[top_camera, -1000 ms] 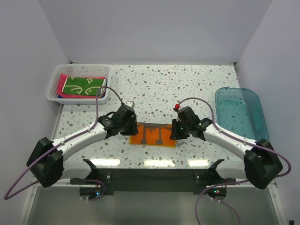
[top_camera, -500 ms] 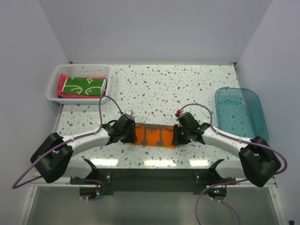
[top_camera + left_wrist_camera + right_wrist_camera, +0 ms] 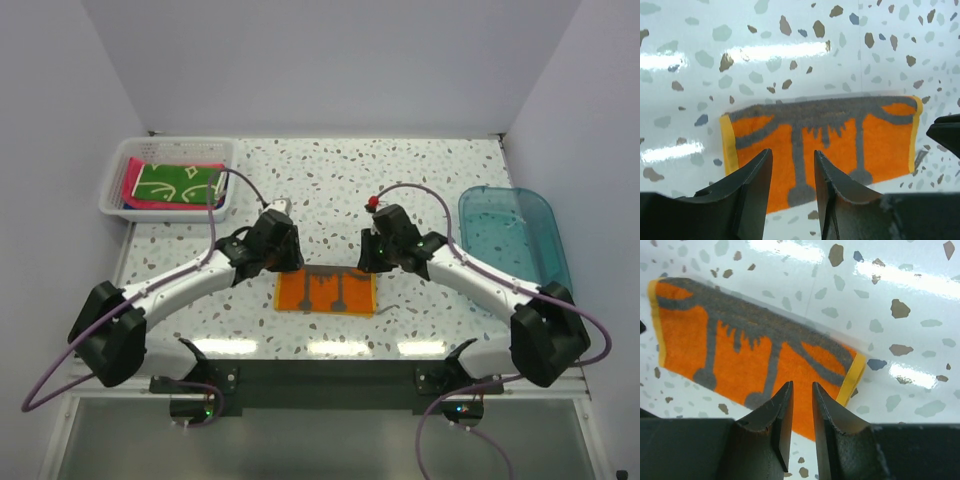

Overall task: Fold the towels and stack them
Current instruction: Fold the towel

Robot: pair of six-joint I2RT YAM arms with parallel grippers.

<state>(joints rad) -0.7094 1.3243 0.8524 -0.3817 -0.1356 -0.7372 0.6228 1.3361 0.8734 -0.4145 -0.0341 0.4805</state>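
Empty and apart, the left fingers hang with nothing between them. The right fingers are nearly together, with only a thin slit between them and nothing caught in it, so neither arm holds any cloth. Both pairs hover over the speckled bench. The orange and grey towel lies flat on it below and between them, a little to the near side of both, and as far as I can see neither touches it. It is a tidy oblong with yellow trim down each short end and the grey drip pattern facing up. From that shape I'd judge it folded at least once, though I cannot tell how many layers it has or whether another fold is meant. Well beyond the left fingers, towards the far left corner, the white slotted basket holds a green patterned towel lying over a pink towel. Anything under those is hidden. Out past the right fingers stands the clear blue tub. To my eye the job is well along. One towel is more or less folded on the bench and a pile has been started in the basket. At least two cloths in the basket, which look neatly laid one on another, are probably already folded and stacked.
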